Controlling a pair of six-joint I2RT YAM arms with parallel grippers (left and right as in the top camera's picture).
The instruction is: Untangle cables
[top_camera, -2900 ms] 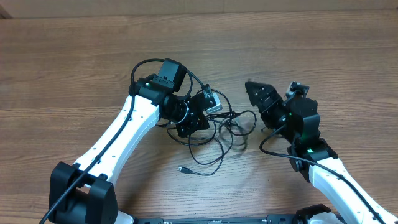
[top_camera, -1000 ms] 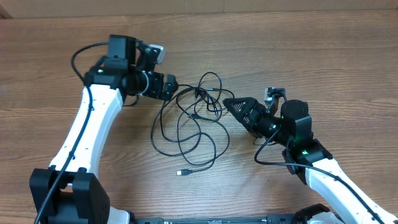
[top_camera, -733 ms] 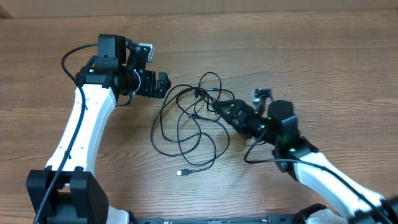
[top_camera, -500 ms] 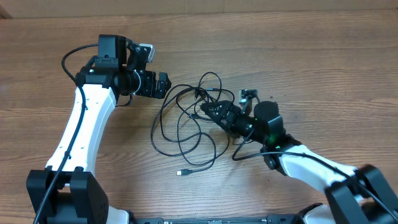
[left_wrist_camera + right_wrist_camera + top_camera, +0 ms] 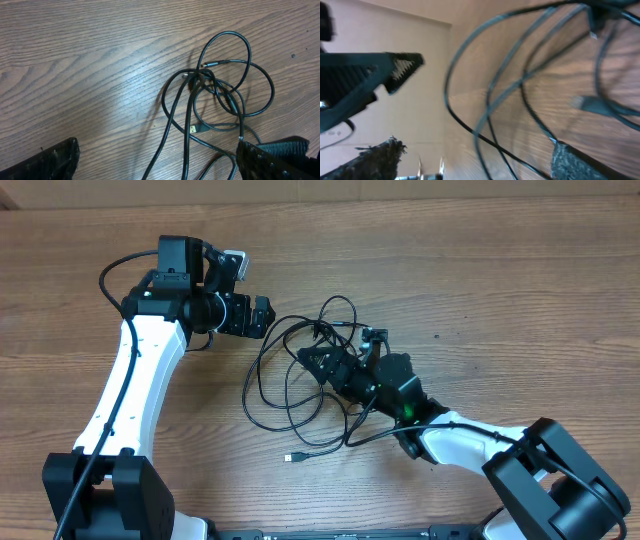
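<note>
We are in the middle of loosening the tangle; the cables [image 5: 300,380] lie on the counter [image 5: 500,270] between the two arms, spread into several wide loops that cross at a knot [image 5: 199,76] near their far side, with one loose plug [image 5: 293,454] trailing off toward the robot's base. The left fingers [image 5: 262,315] hang just beside the upper left edge of the loops; the left wrist view shows them spread wide with nothing between them. The right fingers [image 5: 308,360] reach over the loops from the right, well above the counter; they are also parted, and the blurred right wrist view shows strands running across the gap between them, though we cannot tell whether any strand touches a pad.

We judge the step in hand to be the right arm picking one strand; the next move calls for closing on a single cord, not a crossing, and drawing it away from the knot while the rest stays put.

Against the earliest frame, the cables are no longer a tight bunch under the left fingers; they are opened out. The left arm sits as it did 0.7 s ago, and the loops lie much the same; the right arm, then at the right edge of the tangle, is now well over it.
</note>
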